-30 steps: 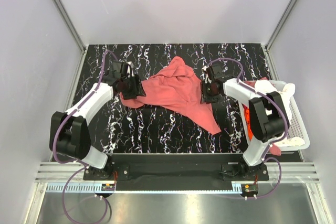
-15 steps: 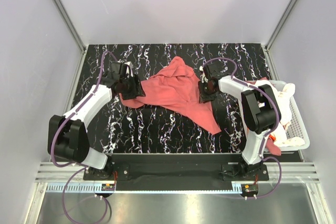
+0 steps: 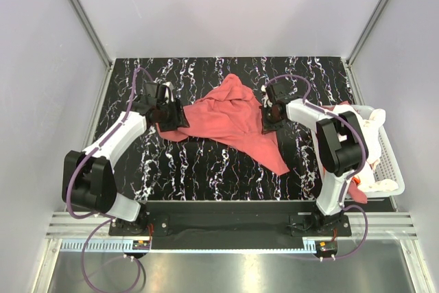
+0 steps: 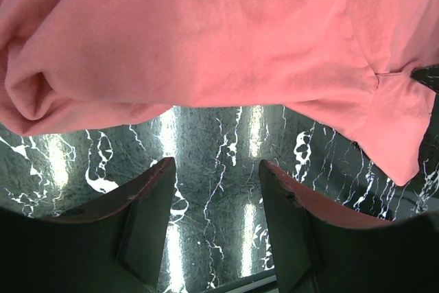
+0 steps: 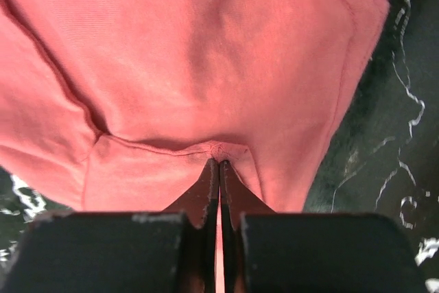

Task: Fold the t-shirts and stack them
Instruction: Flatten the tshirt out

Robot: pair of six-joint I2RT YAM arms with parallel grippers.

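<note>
One salmon-pink t-shirt [image 3: 230, 118] lies crumpled at the middle of the table [image 3: 206, 169], between both arms. The right pincer [image 5: 219, 164] is pinching a seam fold at the shirt's right edge. The left pincer [image 4: 216, 169] is spread, hovering well above bare table, with the shirt's left edge just past its tips, not gripped.

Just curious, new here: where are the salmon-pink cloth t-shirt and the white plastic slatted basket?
salmon-pink cloth t-shirt [image 3: 230, 118]: top view, middle of cloth.
white plastic slatted basket [image 3: 391, 159]: top view, right slatted wall.
</note>
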